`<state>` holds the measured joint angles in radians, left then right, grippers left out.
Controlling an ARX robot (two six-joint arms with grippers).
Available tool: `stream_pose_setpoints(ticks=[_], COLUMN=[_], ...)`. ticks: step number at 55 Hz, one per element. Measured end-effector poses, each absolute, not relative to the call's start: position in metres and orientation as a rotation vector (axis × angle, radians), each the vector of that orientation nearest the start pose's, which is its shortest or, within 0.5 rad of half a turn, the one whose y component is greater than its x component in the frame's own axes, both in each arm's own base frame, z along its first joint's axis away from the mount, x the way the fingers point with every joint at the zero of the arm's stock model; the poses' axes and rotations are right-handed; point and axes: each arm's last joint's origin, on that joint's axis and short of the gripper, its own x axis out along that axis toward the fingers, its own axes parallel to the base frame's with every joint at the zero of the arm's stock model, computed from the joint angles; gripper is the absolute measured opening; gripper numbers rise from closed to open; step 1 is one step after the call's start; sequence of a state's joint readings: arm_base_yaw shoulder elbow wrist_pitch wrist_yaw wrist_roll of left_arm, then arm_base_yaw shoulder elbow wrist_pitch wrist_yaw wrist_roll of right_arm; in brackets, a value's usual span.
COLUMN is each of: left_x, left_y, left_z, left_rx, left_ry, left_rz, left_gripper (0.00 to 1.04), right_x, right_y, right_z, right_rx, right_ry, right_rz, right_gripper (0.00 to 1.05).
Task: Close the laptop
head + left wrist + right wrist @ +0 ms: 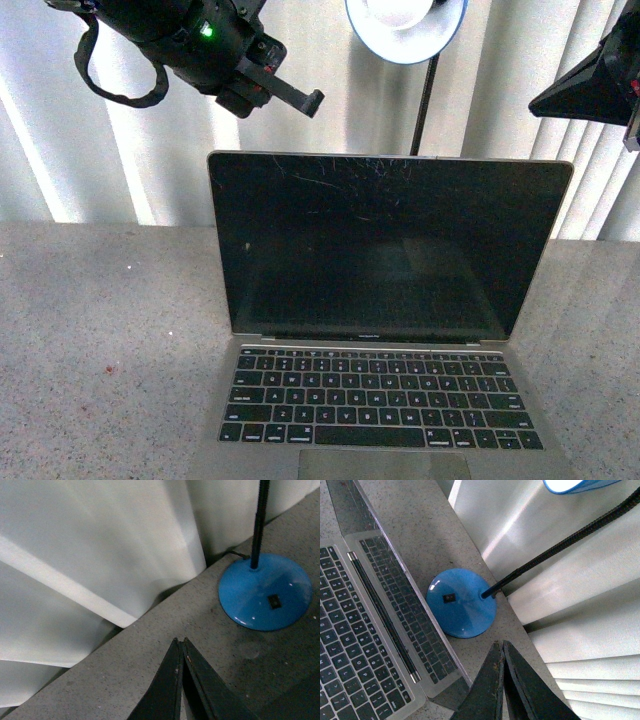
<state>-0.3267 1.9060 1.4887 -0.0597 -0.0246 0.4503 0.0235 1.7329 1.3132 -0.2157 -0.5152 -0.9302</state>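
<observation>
We find bare tabletop left and right of the open laptop. Just behind it the lamp's blue base fills the strip before the curtain. Its gooseneck rises above the screen near the middle of the top edge.

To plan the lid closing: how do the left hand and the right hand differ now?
The left hand shows above the left part of the laptop lid; the right hand above its right corner, cut by the picture's edge. The left wrist view shows the lamp base but only a bit of the laptop; the right one shows both. Both hands are shut and hold nothing.
</observation>
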Motion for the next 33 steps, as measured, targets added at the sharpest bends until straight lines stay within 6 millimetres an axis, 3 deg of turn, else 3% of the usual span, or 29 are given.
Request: stream_pose_setpoints(ticks=[33], left_x=[0.416], left_y=[-0.148], left_z=[0.254], left_rx=[0.625], left_ry=[0.499], left_rz=[-0.492], left_gripper=[0.04], right_x=[0.402], right_y=[0.040], right_z=[0.250], right_rx=[-0.806], right_ry=[0.372], right_rz=[0.868], right_gripper=[0.03])
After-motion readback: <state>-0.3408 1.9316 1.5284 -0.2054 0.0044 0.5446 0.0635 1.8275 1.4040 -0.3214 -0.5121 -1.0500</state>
